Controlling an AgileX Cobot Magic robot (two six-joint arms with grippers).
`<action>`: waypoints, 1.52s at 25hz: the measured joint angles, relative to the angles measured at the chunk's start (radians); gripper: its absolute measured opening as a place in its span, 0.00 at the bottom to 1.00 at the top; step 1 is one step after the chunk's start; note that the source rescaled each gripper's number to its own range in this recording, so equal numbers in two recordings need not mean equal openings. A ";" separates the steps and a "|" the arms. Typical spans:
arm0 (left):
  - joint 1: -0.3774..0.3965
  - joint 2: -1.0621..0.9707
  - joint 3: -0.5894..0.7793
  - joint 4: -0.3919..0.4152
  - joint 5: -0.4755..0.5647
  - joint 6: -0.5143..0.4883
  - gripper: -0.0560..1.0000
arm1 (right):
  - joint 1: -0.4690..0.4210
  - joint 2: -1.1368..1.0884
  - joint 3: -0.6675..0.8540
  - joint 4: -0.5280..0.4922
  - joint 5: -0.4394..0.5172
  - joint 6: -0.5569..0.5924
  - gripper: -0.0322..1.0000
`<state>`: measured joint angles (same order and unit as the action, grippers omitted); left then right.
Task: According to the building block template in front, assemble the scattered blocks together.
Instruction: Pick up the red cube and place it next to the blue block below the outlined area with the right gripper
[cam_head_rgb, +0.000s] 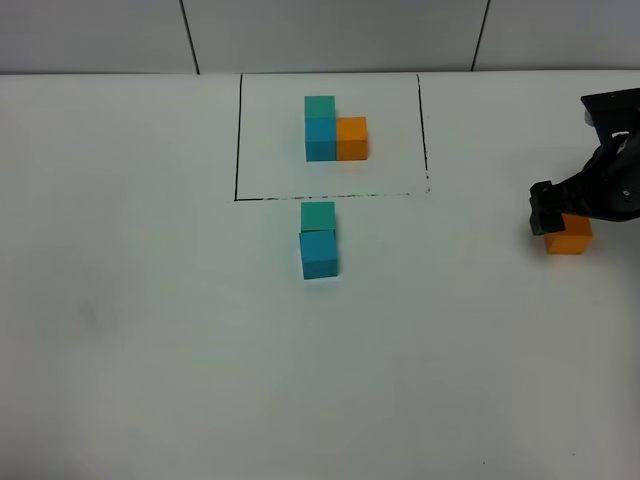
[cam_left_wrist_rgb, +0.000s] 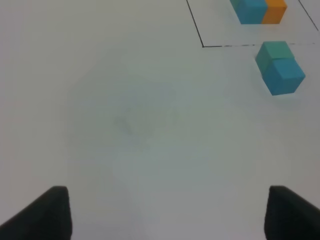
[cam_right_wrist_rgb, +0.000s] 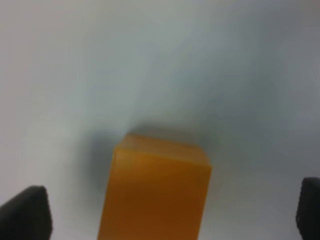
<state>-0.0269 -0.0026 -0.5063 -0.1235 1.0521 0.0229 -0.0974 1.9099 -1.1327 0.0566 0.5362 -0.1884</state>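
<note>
I'm on the last cube: my right pincer (cam_right_wrist_rgb: 165, 215) stands wide astride the orange block (cam_head_rgb: 568, 236), far right of the joined green (cam_head_rgb: 318, 215) and blue (cam_head_rgb: 319, 254) pair below the template (cam_head_rgb: 330, 135). Next I'd close on it and carry it beside blue; left pincer (cam_left_wrist_rgb: 167, 212) idles part-open, empty.

The worktop (cam_head_rgb: 140, 330) is a smooth, matt white sheet, faintly smudged in one spot ahead of the left pincer (cam_left_wrist_rgb: 165, 215). The orange cube (cam_right_wrist_rgb: 155, 190) between the fingers of the right pincer (cam_head_rgb: 560, 215) has a matt, even, plastic-like or painted skin with no shine. The teal-green cube (cam_head_rgb: 318, 215) and blue cube (cam_head_rgb: 319, 254), well apart from that pincer, look equally matt. The template (cam_head_rgb: 330, 135) has a thin black line, flat like ink. Both pincers' fingers (cam_left_wrist_rgb: 42, 215) look dull black, plastic or rubber.
</note>
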 joint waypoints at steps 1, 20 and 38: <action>0.000 0.000 0.000 0.000 0.000 0.000 0.66 | -0.003 0.007 0.000 0.001 -0.001 -0.006 0.98; 0.000 0.000 0.000 0.000 0.000 0.000 0.66 | -0.014 0.066 0.000 -0.001 -0.001 -0.016 0.05; 0.000 0.000 0.000 -0.001 0.000 0.000 0.66 | 0.495 0.134 -0.291 -0.094 0.326 -0.830 0.05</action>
<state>-0.0269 -0.0026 -0.5063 -0.1245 1.0521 0.0229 0.3972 2.0438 -1.4232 -0.0376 0.8620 -1.0185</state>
